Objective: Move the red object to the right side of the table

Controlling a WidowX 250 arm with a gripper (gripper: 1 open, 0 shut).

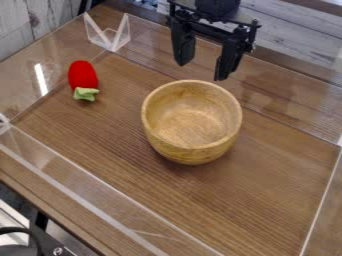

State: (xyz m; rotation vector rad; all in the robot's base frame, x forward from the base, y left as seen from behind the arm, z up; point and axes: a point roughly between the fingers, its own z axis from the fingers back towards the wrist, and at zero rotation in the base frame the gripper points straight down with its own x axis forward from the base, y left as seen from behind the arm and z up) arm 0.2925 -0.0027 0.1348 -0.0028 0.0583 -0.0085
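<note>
Small matte red oval toy with light green leafy end, near left edge of dark wood-grain worktop. Probably light, hard, slippery; best pinched across red middle. Black claw wide open, empty, above far edge beyond round tan wooden bowl.

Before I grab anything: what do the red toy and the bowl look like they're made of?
Red object: probably soft fabric, since it shows no glossy highlight, with a light green leafy end. Bowl: looks like pale unpainted wood, matte, with faint grain rings inside.
</note>
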